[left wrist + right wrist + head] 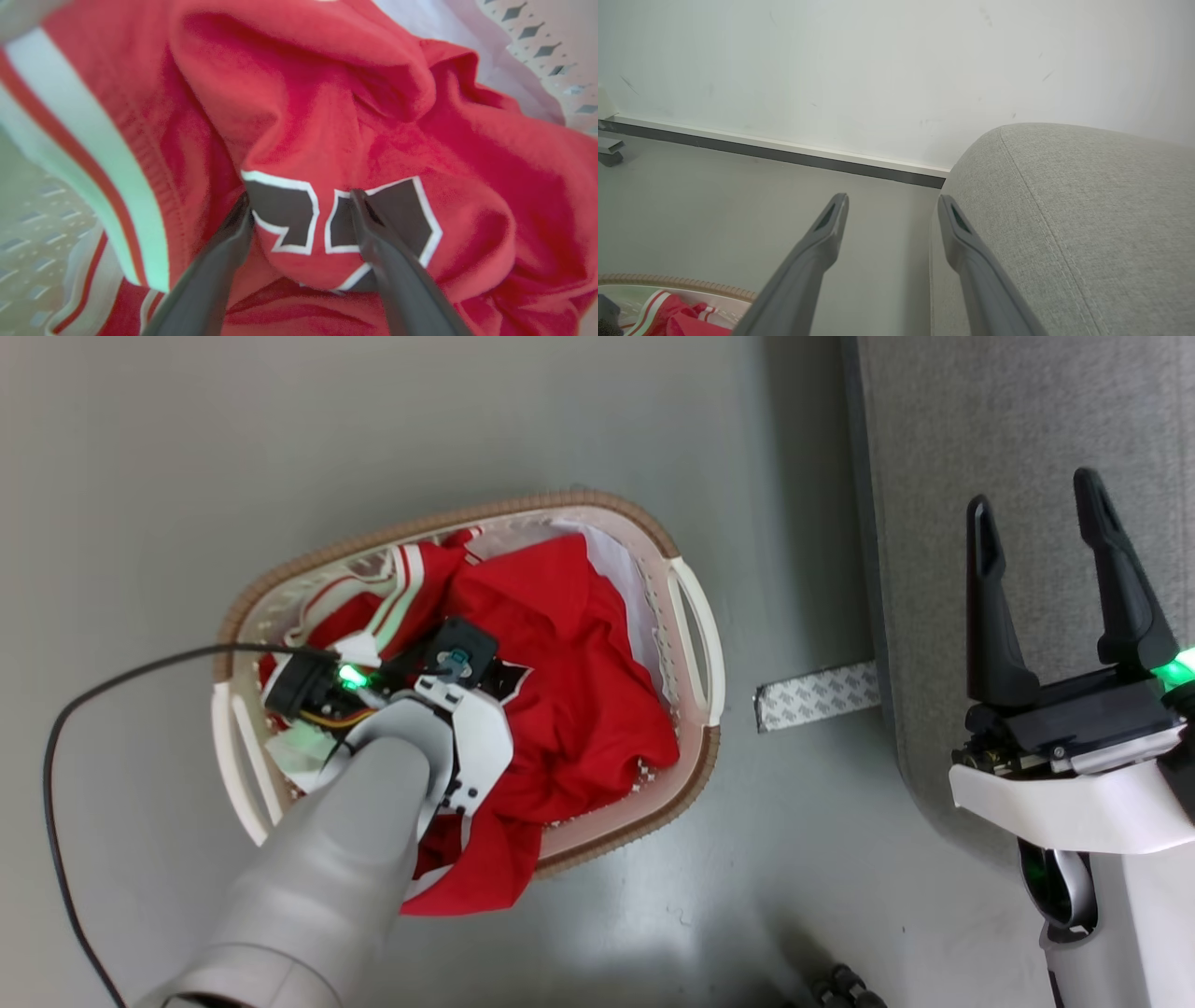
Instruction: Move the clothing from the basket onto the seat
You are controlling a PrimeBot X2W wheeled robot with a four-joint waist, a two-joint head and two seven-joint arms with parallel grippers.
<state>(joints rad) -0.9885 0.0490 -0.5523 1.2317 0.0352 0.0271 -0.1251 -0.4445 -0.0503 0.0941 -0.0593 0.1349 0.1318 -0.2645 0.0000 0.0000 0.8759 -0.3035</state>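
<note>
Both fingers of left gripper (301,200) spread, straddling a fold of thin red jersey (327,116) in cream perforated plastic basket (523,507); pickup step, next likely pinch and lift.

A patterned tape strip (817,695) lies on the grey floor (373,420), which meets a white wall (878,70).

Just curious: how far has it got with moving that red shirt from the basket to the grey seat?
Done: nothing yet; the jersey lies in the basket. In hand: the left gripper is down on it, jaws open astride a fold. Left: grip, lift, carry to the seat, where the right gripper hangs open.
</note>
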